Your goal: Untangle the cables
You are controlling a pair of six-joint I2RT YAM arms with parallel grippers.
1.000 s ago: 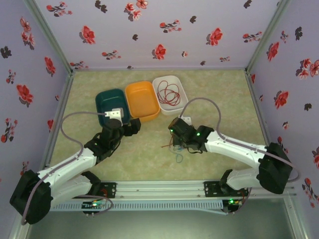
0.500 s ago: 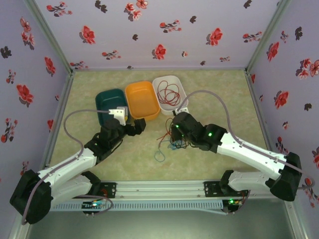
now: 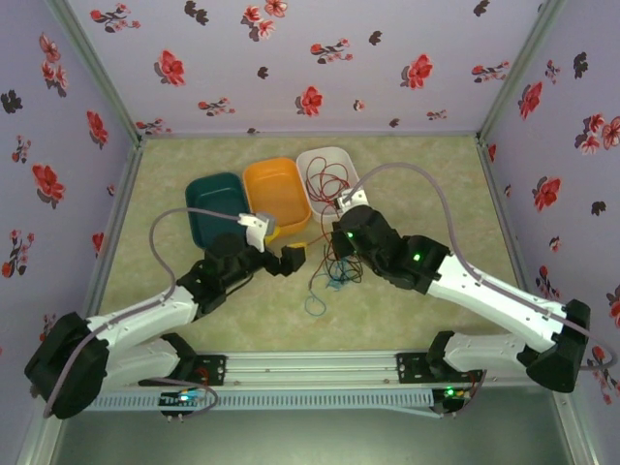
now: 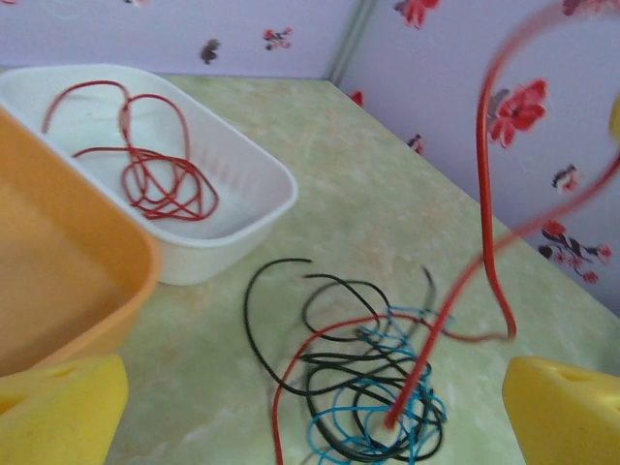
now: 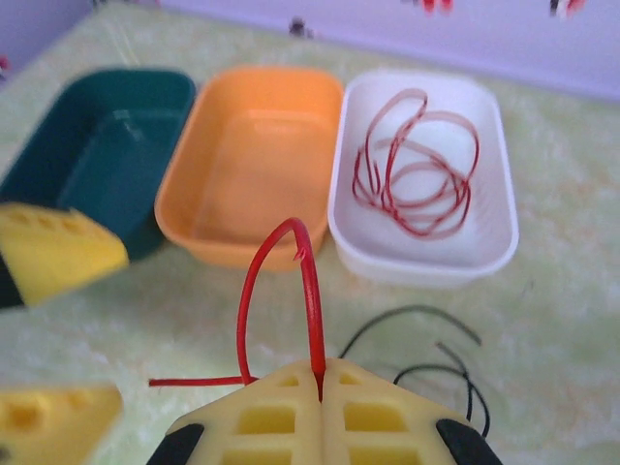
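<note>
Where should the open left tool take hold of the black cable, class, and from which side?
Grip the black cable on its wide outer loop nearest the white tray, coming down from above with the left tool. That arc seems to lie flat, clear of the blue cable and the raised red cable.

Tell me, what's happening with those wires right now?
Right gripper shut on red cable. Black cable and blue cable tangled with it. Left gripper open nearby.
</note>
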